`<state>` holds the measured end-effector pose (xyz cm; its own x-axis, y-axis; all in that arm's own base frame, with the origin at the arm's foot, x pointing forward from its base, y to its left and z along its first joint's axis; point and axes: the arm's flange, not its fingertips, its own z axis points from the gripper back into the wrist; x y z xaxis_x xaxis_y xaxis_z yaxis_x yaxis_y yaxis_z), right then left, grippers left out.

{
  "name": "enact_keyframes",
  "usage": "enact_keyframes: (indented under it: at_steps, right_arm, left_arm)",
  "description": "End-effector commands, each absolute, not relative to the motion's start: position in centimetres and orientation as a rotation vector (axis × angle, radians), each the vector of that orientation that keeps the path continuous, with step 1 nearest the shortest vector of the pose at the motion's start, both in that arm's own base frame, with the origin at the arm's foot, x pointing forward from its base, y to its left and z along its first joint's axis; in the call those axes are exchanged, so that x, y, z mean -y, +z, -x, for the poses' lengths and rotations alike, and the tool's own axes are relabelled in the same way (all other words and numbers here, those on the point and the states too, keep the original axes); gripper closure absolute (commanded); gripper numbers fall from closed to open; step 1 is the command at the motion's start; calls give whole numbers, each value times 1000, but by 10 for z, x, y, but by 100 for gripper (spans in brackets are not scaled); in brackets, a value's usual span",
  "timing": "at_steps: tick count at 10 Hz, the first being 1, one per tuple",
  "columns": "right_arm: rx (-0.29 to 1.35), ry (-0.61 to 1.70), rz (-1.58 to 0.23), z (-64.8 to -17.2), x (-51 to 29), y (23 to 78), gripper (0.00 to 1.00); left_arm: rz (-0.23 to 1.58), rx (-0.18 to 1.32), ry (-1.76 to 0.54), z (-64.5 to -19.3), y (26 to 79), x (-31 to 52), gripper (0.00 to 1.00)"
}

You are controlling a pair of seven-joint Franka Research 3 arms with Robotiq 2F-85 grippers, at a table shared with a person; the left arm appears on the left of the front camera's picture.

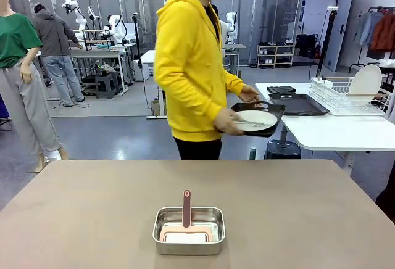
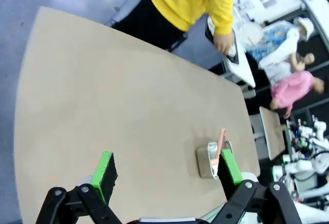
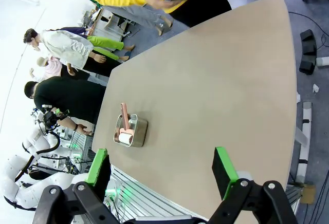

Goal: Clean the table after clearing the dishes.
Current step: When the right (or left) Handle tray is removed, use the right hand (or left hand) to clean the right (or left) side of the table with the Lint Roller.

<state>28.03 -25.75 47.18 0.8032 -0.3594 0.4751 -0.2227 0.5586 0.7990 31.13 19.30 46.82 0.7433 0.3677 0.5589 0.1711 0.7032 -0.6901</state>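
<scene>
The plate (image 1: 256,120) hides much of the dark tray (image 1: 274,107) under it. A person (image 1: 185,65) in a yellow top holds them, and the person's hand (image 1: 227,121) covers the plate's near edge. Thin grey lines lie on the plate, too small to tell what they are. In the right wrist view the plate and tray are cut off at the top. They are up past the far end of the table, well away from both claws

The table (image 1: 308,207) is wide, flat and plain brown. It lies under and in front of both claws

The left claw (image 2: 167,167) is wide open with nothing in it. The right claw (image 3: 160,165) is wide open too, with nothing in it

A shiny steel pan (image 1: 185,247) sits on the table in front of the claws. In it is a tool with a pink handle (image 1: 186,208) sticking up and a white block (image 1: 185,237) at the bottom. Far beyond the claws, a white table (image 1: 339,133) holds a second dark tray (image 1: 302,104) and a white rack (image 1: 333,96) with a round dish (image 1: 365,81) standing in it
</scene>
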Motion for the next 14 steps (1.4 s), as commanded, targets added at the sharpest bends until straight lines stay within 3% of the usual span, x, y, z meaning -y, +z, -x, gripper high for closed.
enact_keyframes:
  at_steps: [1,9,14]
  right_arm:
    - [679,-76,-1001,-279,256,472,0]
    - [679,-76,-1001,-279,256,472,0]
    - [679,-76,-1001,-279,256,472,0]
  left_arm:
    - [760,745,27,-330,475,-156,0]
    - [630,489,-421,-440,485,81,0]
    - [560,255,-766,-482,490,205,0]
